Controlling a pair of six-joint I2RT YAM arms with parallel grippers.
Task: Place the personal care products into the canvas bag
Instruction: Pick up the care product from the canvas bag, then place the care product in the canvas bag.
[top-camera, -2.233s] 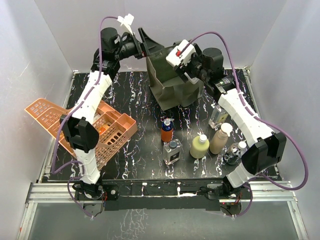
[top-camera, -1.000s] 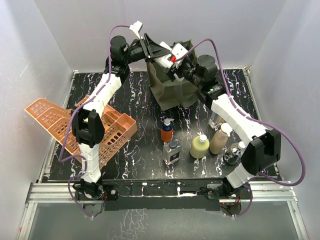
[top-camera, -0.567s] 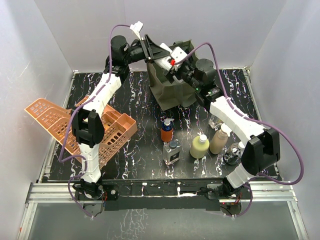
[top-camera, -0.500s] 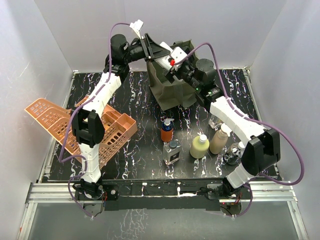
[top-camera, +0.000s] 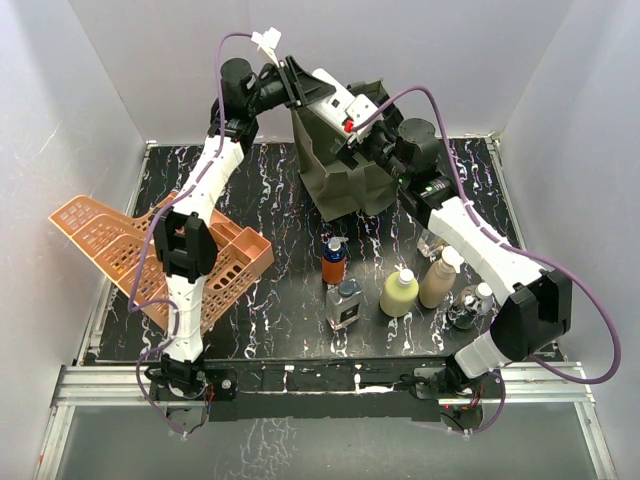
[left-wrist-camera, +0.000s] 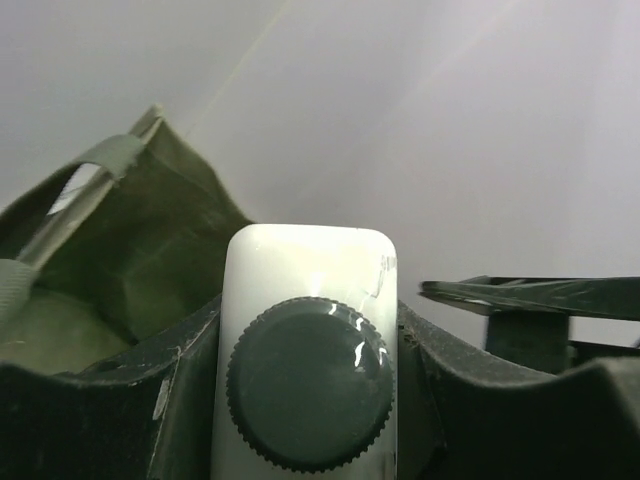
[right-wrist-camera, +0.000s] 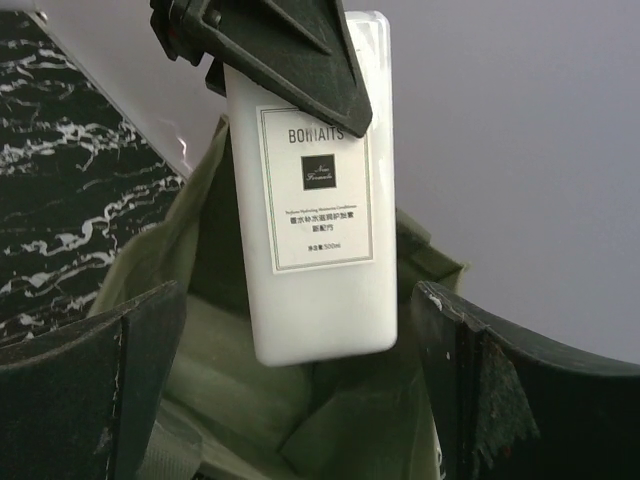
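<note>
A white bottle (top-camera: 325, 85) with a dark round cap (left-wrist-camera: 308, 385) hangs over the open mouth of the olive canvas bag (top-camera: 345, 180). My left gripper (top-camera: 300, 85) is shut on its upper part. The label side (right-wrist-camera: 315, 180) faces the right wrist view, its lower end above the bag's inside (right-wrist-camera: 250, 400). My right gripper (right-wrist-camera: 300, 320) is open, its fingers (right-wrist-camera: 150, 340) standing wide on either side, clear of the bottle. On the table stand an orange bottle (top-camera: 334, 262), a square clear one (top-camera: 345, 305), a yellow-green pump (top-camera: 399, 292), a tan one (top-camera: 440, 278), a dark round one (top-camera: 468, 308) and a clear black-capped one (top-camera: 437, 235).
Orange plastic lattice baskets (top-camera: 150, 255) lie at the left of the black marbled table (top-camera: 280, 300). White walls close in the back and both sides. The bag's strap handle (left-wrist-camera: 60, 215) hangs at its near rim.
My right gripper has opened wide and no longer touches the white bottle. The left gripper has taken the bottle and holds it over the bag.
</note>
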